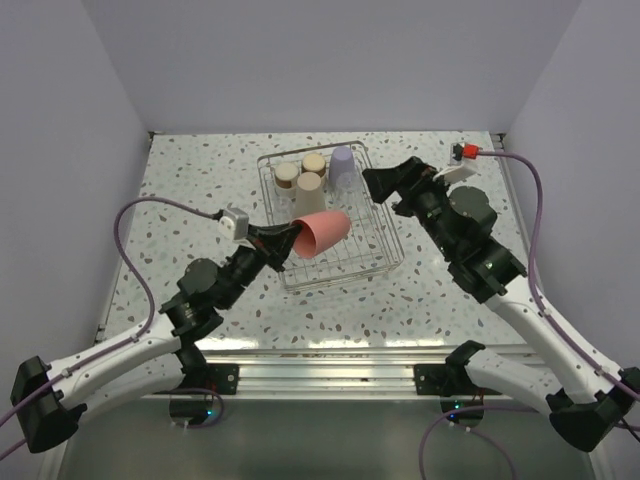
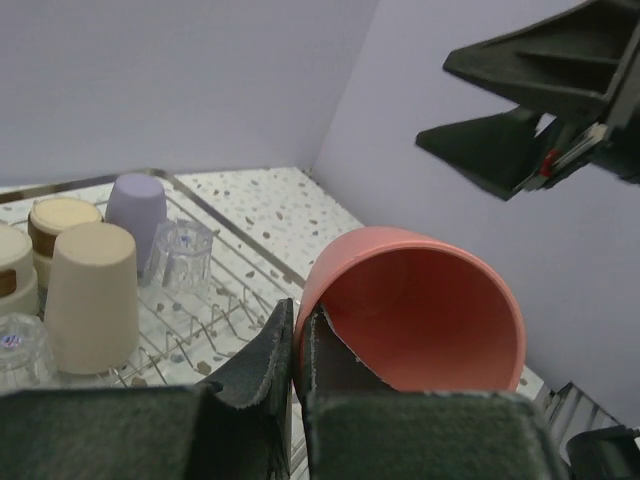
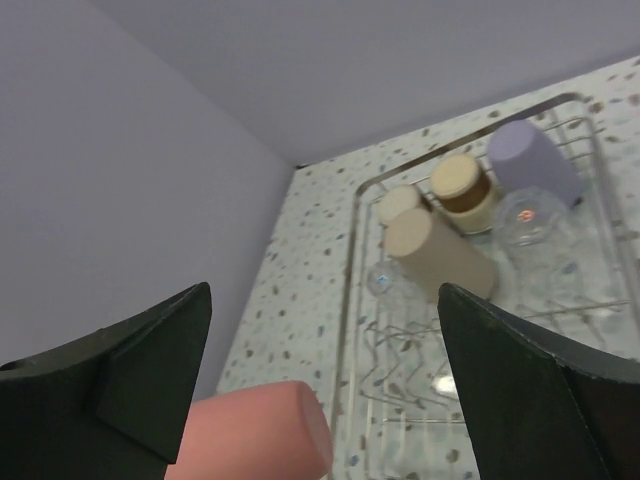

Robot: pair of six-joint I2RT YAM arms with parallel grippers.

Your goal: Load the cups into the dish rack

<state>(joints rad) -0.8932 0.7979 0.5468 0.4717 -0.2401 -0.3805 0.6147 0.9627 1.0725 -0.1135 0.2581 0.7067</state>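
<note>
Your left claw (image 1: 285, 238) is clamped on the rim of the salmon-pink cup (image 1: 322, 232), one finger inside the wall and one outside. The cup hangs on its side over the near-left part of the dish rack (image 1: 385, 262), its mouth turned back toward the claw. It looks like light, stiff plastic with a smooth skin, though the material is hard to be sure of from here. A rim pinch like this should carry it, but the wall may slide between the pads if you swing it fast. To stand it mouth down, it will have to be rolled over before release.

Under and just beyond the cup the wire grid is open, so the near half is your free ground. Farther in, the far end is crowded: a beige tumbler (image 2: 92, 295), two tan-topped cups (image 2: 60, 225) behind it, a lavender cup (image 2: 137, 215) to their right, and a clear glass (image 2: 182, 258) just beside the lavender one. The glass is fragile and hard to see, so keep clear of it.

At the far right, your right claw (image 1: 385, 183) hovers over the rack's edge, spread wide and holding nothing, near your path. The speckled bench (image 1: 200, 180) lies around the rack.
</note>
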